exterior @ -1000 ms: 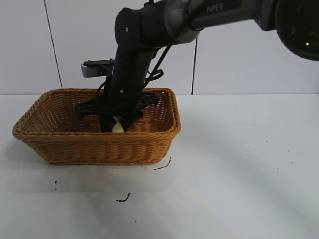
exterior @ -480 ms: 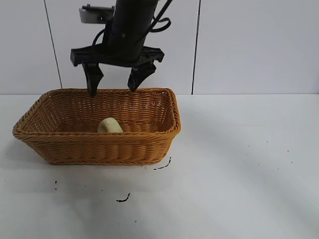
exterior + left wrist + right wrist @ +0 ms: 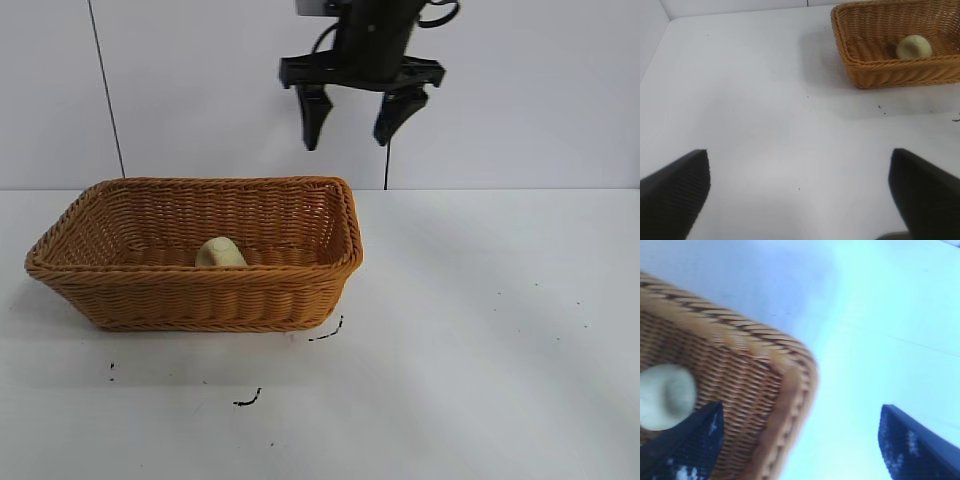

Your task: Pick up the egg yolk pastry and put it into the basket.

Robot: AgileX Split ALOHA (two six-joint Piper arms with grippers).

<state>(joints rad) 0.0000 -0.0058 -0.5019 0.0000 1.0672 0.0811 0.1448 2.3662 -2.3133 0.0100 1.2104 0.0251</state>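
Observation:
The egg yolk pastry (image 3: 220, 253) is a pale cream lump lying inside the woven wicker basket (image 3: 290, 296), near its front wall. It also shows in the left wrist view (image 3: 913, 46) and the right wrist view (image 3: 664, 395). My right gripper (image 3: 351, 136) is open and empty, high above the table, up and to the right of the basket's right end. In the right wrist view the gripper (image 3: 800, 440) hangs over the basket's corner (image 3: 790, 390). My left gripper (image 3: 800, 192) is open and empty over bare table, away from the basket (image 3: 880, 75).
The white table (image 3: 480, 350) carries a few small dark marks (image 3: 247, 400) in front of the basket. A white wall stands behind.
My right gripper let go of the pastry in the basket, then rose out of it and moved up and to the right. The pastry stays in the basket.

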